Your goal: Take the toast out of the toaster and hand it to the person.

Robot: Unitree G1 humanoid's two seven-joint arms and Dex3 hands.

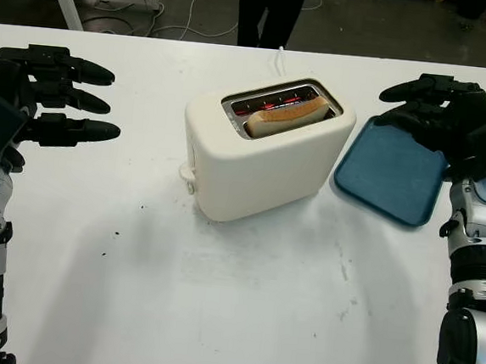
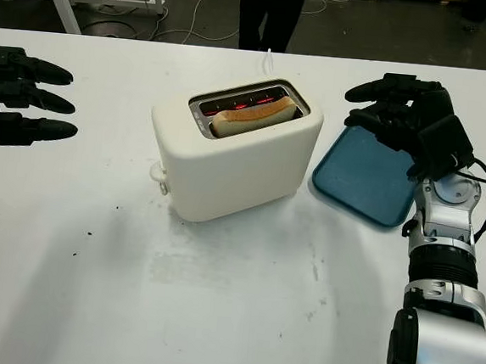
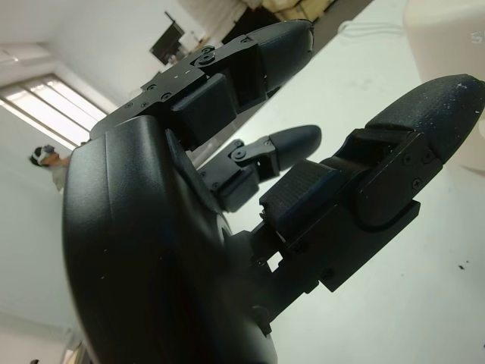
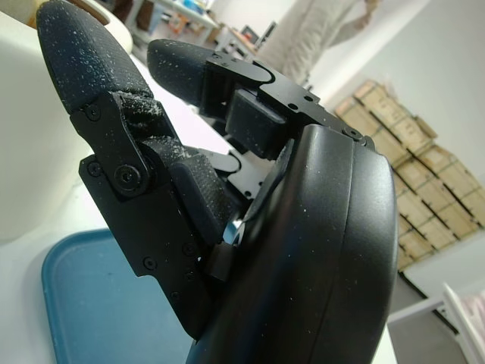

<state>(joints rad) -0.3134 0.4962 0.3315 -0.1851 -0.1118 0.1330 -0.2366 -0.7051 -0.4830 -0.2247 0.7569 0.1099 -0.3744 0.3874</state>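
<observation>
A white table (image 1: 214, 316) carries the things. A cream toaster (image 1: 262, 162) stands on it near the middle, and a blue tray (image 1: 390, 171) lies flat just beside the toaster. Some small dark crumbs (image 1: 116, 232) lie on the table surface.

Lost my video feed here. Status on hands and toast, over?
Left hand open, left of toaster. Right hand open, above blue tray. Toast still in slot, elements glowing. Person stands beyond table; nothing blocking.
</observation>
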